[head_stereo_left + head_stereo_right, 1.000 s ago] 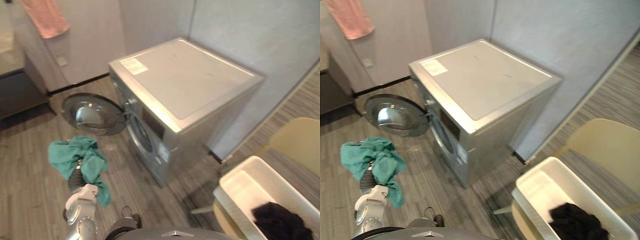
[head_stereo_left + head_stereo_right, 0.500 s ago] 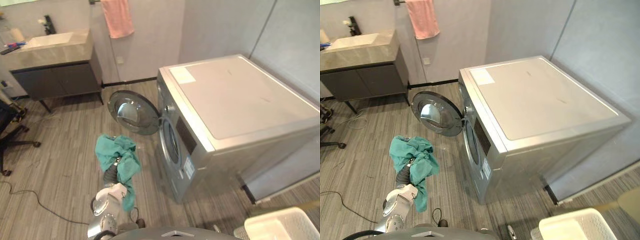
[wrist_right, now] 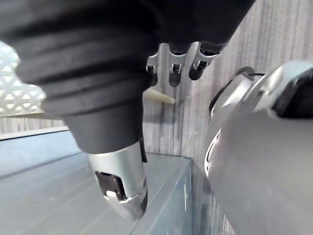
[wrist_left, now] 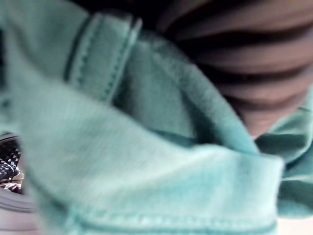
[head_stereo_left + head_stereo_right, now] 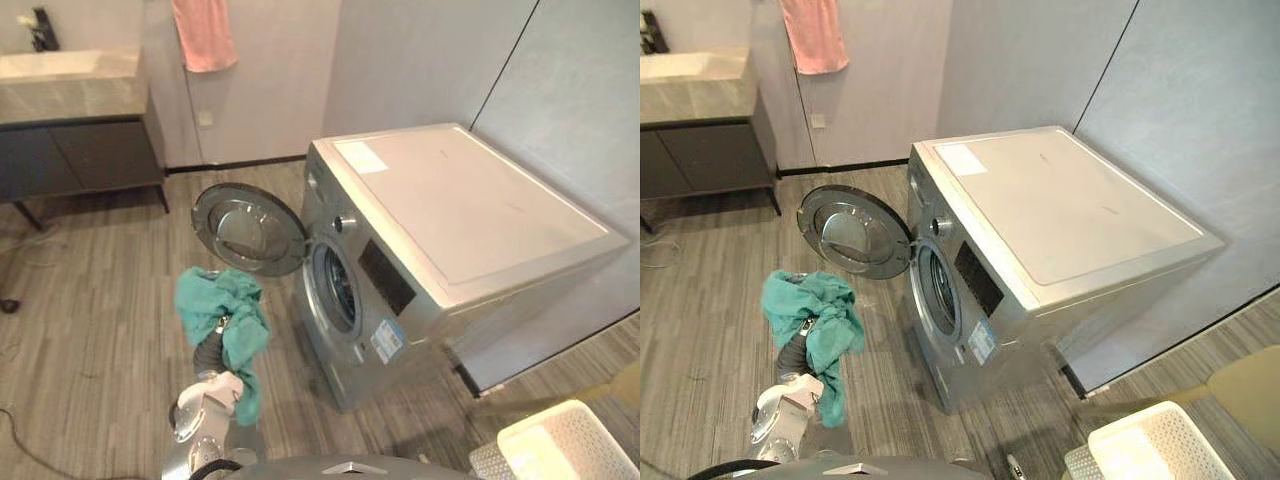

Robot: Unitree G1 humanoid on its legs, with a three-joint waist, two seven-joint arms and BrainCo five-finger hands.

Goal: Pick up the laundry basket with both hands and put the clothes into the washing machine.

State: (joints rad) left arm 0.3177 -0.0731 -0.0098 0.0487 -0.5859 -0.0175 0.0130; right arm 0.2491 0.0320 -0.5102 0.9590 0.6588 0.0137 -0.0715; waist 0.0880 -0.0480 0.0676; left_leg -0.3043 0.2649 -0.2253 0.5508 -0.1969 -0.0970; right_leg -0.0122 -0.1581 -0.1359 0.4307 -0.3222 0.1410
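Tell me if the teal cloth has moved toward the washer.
No clear move: the view swung, yet the teal cloth stays just below the open washer door.

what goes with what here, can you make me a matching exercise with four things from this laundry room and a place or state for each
Things:
1. teal garment
2. washing machine door
3. pink towel
4. white laundry basket

Places or states:
a. hanging on the wall
b. low at the robot's far right
c. swung open
d. bunched over the left hand

Pairs: 1-d, 2-c, 3-a, 4-b
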